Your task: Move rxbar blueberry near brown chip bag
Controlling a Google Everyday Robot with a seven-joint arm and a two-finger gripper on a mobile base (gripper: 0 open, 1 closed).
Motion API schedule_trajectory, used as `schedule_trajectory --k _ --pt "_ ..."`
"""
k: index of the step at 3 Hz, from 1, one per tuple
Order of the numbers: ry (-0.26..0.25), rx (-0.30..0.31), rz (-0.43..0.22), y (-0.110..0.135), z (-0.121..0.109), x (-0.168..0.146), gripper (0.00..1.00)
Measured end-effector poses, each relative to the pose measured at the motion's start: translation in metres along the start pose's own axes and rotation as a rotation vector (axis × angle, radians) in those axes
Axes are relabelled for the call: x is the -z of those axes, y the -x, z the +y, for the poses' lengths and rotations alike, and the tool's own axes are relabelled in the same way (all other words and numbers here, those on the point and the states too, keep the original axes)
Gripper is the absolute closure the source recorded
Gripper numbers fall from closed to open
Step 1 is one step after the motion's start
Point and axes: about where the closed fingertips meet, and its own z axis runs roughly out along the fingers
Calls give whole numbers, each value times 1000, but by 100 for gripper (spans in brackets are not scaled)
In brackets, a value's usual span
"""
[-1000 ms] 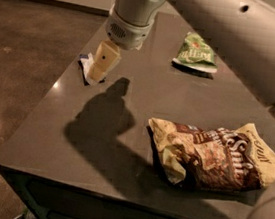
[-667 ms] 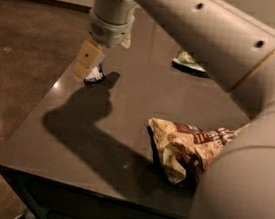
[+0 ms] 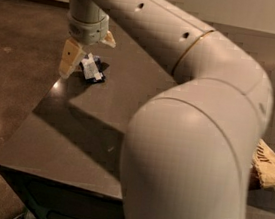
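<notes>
1. Blue-white snack bar lies at the table's far-left corner; looks light, flat, slippery.
2. My gripper hangs right over it, fingers apart, nothing held.
3. I'd pinch across its narrow width; chip bag is well apart.

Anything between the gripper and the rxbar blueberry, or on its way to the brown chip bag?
Nothing visible does. The gripper, fingers open, hangs right at the rxbar blueberry. The way to the brown chip bag is largely hidden behind the arm.
</notes>
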Motion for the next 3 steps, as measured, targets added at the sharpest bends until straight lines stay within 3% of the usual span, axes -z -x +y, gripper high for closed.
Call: schedule_trajectory --k 1,2,3 --pt "-3 -26 38 17 -10 -24 3" --pt "7 -52 57 18 -22 -39 26" --pt "32 -73 58 13 -30 -46 56"
